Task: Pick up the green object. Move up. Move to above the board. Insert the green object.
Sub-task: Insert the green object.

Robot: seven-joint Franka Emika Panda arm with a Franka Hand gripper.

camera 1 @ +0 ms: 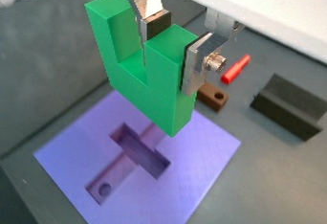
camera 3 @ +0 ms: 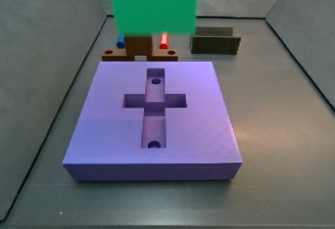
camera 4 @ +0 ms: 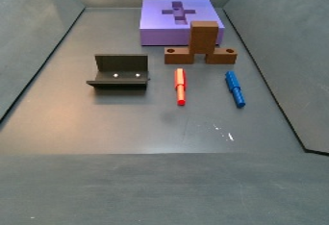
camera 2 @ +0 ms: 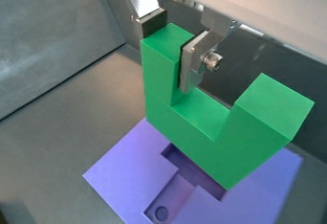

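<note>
The tool (camera 1: 177, 38) holds the green object (camera 1: 143, 70) by one prong, in the air above the board (camera 1: 194, 161). I think it should line up with the cross recess (camera 3: 152, 103) before lowering slowly. In a side view the tool is cut off.

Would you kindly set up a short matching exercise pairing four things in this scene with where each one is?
Things:
1. green object
2. board
3. thin red bar
4. pincer

Places:
A. lying on the floor beside the blue bar
B. flat on the floor, cross recess up
C. closed on one prong
D. held above the board

Pairs: 1-D, 2-B, 3-A, 4-C
</note>
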